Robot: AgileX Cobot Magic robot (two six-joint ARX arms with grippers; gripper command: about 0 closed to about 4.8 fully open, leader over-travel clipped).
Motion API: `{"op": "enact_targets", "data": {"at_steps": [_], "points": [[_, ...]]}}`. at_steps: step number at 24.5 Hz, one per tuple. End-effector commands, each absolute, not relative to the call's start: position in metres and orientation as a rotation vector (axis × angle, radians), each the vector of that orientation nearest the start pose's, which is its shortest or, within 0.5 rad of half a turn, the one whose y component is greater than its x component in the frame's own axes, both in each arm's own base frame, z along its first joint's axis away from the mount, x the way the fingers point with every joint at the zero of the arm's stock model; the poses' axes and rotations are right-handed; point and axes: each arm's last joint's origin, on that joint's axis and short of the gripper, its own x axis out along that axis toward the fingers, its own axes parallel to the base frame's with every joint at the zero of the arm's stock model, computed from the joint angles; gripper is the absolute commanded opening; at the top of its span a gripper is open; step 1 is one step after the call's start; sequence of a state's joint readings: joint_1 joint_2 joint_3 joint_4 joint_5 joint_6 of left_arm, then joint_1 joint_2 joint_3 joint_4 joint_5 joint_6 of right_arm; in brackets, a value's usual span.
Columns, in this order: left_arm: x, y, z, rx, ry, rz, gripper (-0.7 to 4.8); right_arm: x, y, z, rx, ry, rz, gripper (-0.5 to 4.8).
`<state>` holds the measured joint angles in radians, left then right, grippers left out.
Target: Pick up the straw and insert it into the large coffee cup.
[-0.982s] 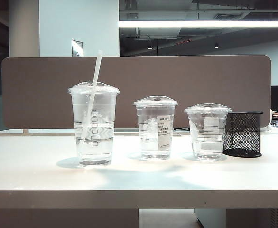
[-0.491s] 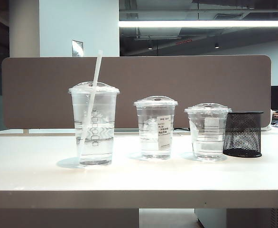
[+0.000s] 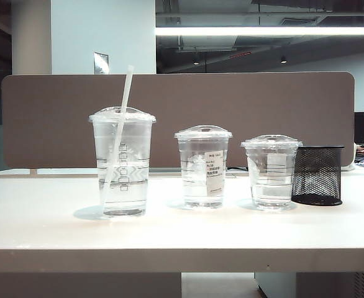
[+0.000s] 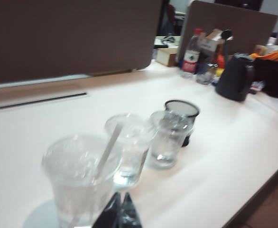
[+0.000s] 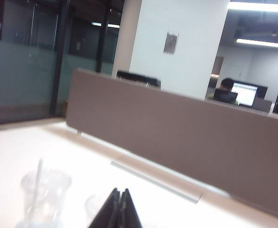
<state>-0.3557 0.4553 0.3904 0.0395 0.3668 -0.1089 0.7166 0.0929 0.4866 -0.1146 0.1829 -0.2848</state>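
The straw [image 3: 118, 133] stands unmoved in the large coffee cup [image 3: 122, 162] at left of the bench [image 3: 182, 233], so we judge it done, our left gripper [image 4: 119, 213] and right gripper [image 5: 118, 209] both pinched closed, empty.

Straw [image 3: 118, 139] (tilted) inside large cup [image 3: 122, 162].

Exterior view set low at the desk [image 3: 45, 230] edge, facing the cup row head-on and near; left wrist view above the large coffee cup [image 4: 79, 178], down the same row toward the mesh pot [image 4: 181, 111]; right wrist view higher, farther, tilted toward the partition [image 5: 177, 142], sharing that cup.
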Motion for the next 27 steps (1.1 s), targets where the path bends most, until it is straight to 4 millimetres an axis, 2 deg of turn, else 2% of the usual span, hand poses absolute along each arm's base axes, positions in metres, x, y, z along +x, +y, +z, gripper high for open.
{"op": "enact_targets", "data": {"at_steps": [1,3,4,6,9,15,18,24,27], "points": [[0.118,-0.055,0.235,-0.124,0.075,-0.707,-0.03,0.045,0.033,0.279,-0.119,-0.301,0.501,-0.09],[0.118,-0.055,0.22,-0.133,0.105,-0.704,-0.03,0.049,0.036,0.264,-0.078,-0.263,0.514,-0.09],[0.118,-0.054,0.202,-0.132,0.146,-0.681,-0.03,0.055,0.041,0.248,-0.063,-0.191,0.527,-0.09],[0.117,-0.053,0.18,-0.13,0.205,-0.654,-0.03,0.061,0.047,0.227,-0.084,-0.129,0.54,-0.09],[0.115,-0.05,0.158,-0.128,0.265,-0.58,-0.02,0.067,0.053,0.202,-0.112,-0.049,0.542,-0.09],[0.112,-0.049,0.142,-0.127,0.327,-0.566,-0.02,0.073,0.058,0.172,-0.047,0.063,0.571,-0.09],[0.112,-0.048,0.14,-0.122,0.338,-0.53,-0.03,0.074,0.06,0.159,-0.04,0.105,0.591,-0.09],[0.113,-0.047,0.141,-0.119,0.329,-0.502,-0.03,0.073,0.062,0.147,-0.066,0.173,0.637,-0.08],[0.113,-0.047,0.141,-0.119,0.328,-0.503,-0.02,0.072,0.063,0.146,-0.062,0.177,0.691,-0.05]]}}
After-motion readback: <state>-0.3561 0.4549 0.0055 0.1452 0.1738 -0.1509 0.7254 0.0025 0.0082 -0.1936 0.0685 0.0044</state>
